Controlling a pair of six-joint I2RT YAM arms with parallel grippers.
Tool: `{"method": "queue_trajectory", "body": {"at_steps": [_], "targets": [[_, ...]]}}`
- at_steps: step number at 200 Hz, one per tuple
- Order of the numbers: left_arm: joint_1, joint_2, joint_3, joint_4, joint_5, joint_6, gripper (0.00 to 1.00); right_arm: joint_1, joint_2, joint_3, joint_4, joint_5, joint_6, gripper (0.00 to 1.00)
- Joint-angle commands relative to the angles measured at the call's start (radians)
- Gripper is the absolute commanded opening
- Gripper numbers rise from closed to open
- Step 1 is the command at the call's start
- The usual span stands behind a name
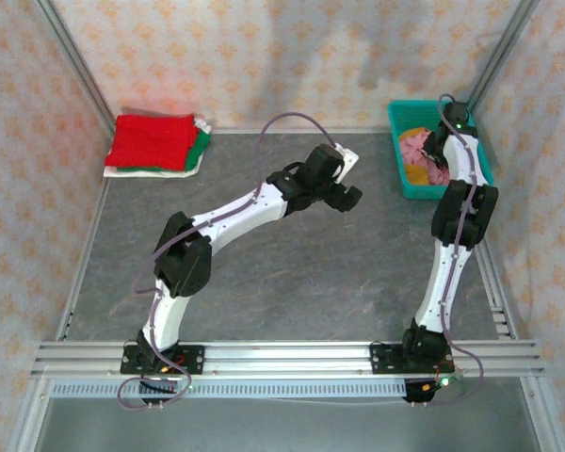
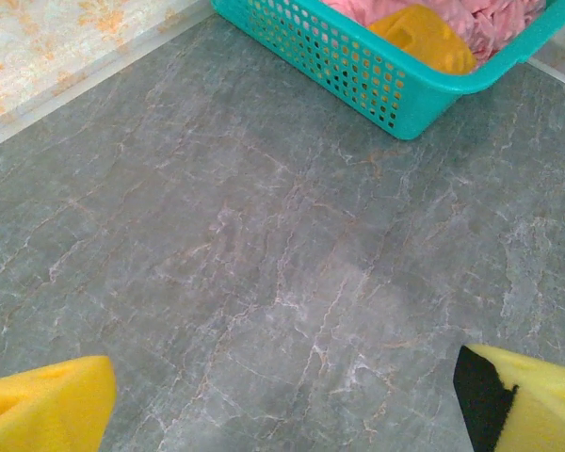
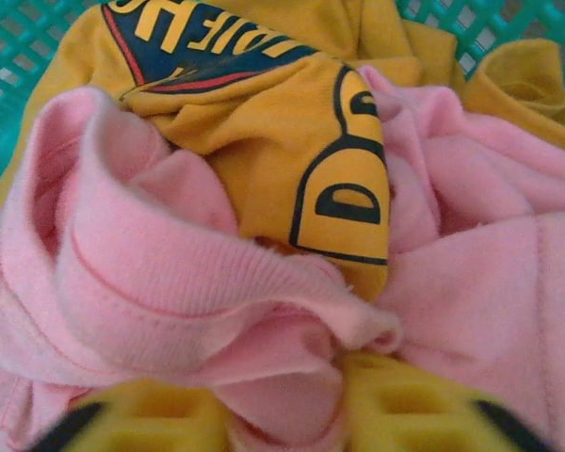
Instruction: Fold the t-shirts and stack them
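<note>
Stack at ten o'clock on the table (image 1: 292, 273), three items: red shirt (image 1: 151, 141) on top, folded flat; green shirt (image 1: 201, 143) showing as an edge on its three o'clock side; white shirt (image 1: 155, 172) at the bottom, its edge out along six o'clock.

My left gripper (image 2: 282, 414) hangs over bare table just past centre, toward twelve o'clock. Its jaws are spread wide with nothing between them. The yellow pads (image 2: 42, 405) sit at the bottom corners of the wrist view.

Basket (image 1: 424, 193) stands at two o'clock on the table. My right gripper (image 3: 282, 424) is down inside it, clenched on a fold of the pink shirt (image 3: 169, 273). The mustard shirt (image 3: 292, 151), with dark printed lettering, lies at nine o'clock from the pinch, tangled into the pink cloth. Both shirts are crumpled and unfolded.
</note>
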Motion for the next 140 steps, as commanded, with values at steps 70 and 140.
{"method": "queue_trajectory", "body": {"at_steps": [70,140], "targets": [[0.006,-0.495,-0.415,0.416,0.005,-0.105,0.96,0.078,-0.448,-0.002,-0.009,0.13,-0.025,0.0],[0.034,-0.848,-0.685,0.481,-0.067,-0.101,1.0,0.423,-0.679,0.274,-0.247,0.219,-0.163,0.0]]}}
